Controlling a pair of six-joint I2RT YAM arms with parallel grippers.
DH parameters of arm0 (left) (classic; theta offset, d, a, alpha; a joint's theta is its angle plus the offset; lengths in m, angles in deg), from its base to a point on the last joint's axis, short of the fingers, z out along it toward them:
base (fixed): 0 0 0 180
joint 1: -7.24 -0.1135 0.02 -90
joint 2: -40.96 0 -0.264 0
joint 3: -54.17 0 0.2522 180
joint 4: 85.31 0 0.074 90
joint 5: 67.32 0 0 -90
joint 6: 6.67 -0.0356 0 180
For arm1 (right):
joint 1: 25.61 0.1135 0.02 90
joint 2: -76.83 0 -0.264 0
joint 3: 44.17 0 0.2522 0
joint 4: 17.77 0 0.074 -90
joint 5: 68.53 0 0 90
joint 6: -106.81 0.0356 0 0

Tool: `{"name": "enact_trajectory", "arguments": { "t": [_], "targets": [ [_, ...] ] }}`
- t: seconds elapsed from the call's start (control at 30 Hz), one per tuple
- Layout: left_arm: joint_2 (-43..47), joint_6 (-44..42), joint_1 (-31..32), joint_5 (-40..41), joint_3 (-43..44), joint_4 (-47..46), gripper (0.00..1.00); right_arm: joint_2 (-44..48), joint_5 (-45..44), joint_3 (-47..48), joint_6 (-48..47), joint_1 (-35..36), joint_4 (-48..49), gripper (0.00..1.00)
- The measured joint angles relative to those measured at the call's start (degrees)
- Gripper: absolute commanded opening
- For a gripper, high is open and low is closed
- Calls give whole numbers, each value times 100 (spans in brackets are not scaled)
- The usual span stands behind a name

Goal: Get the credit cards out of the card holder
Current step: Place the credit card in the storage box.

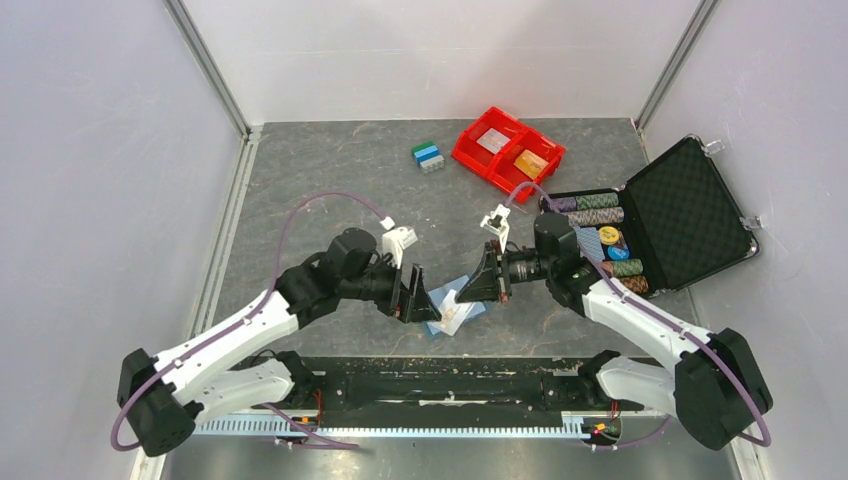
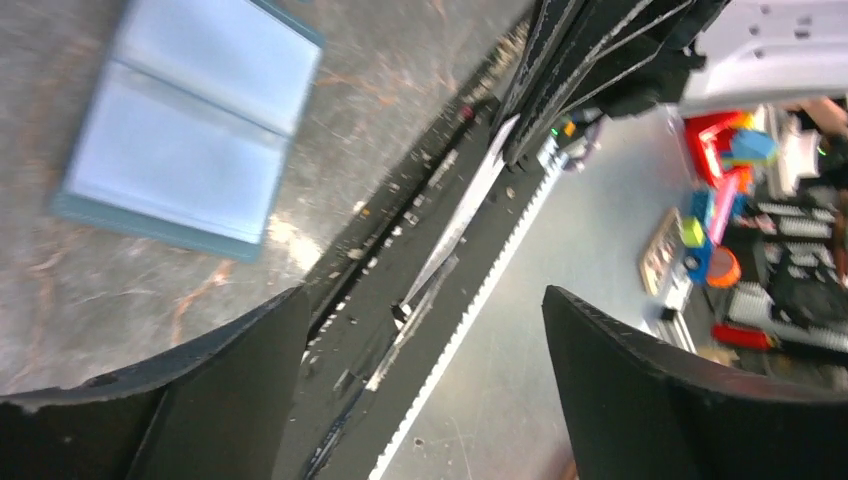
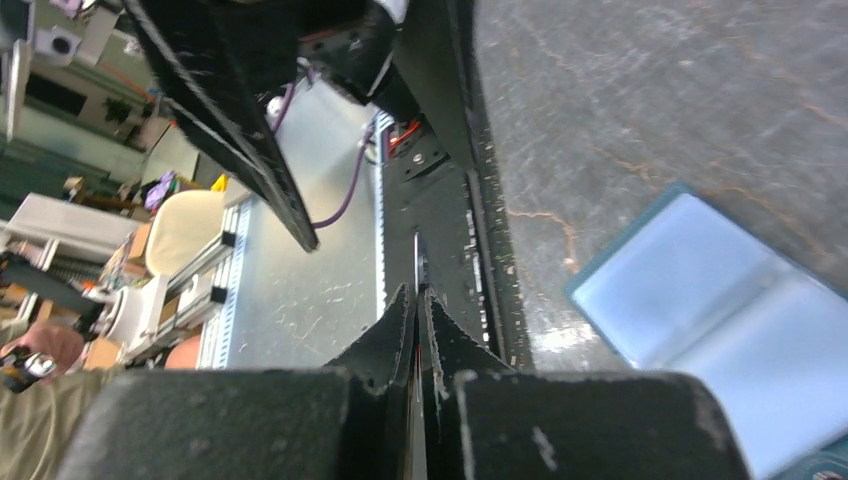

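The light-blue card holder lies spread open and flat on the table, also seen in the right wrist view and between the two grippers in the top view. My right gripper is shut on a thin whitish credit card, held edge-on above the table's front edge; from above this card looks pale. My left gripper stands open and holds nothing, facing the right gripper with the card's free end just ahead of its jaws. Neither gripper touches the holder.
A red two-compartment bin at the back holds a whitish card and an orange card. Green, blue and grey toy bricks sit left of it. An open black case with poker chips stands at the right.
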Motion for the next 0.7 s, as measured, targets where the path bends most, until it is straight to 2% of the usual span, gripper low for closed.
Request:
{"name": "enact_trajectory", "arguments": {
  "t": [0.2, 0.43, 0.7],
  "targets": [
    [662, -295, -2, 1515, 286, 636, 100, -273, -660, 365, -109, -387, -398, 0],
    [1429, -678, -4, 3178, 326, 1137, 100, -1239, -2323, 1526, 76, -846, -664, 0],
    [1930, -866, -4, 3976, 304, 1294, 100, -2697, -4548, 2787, 848, -1351, -195, 0]
  ]
}}
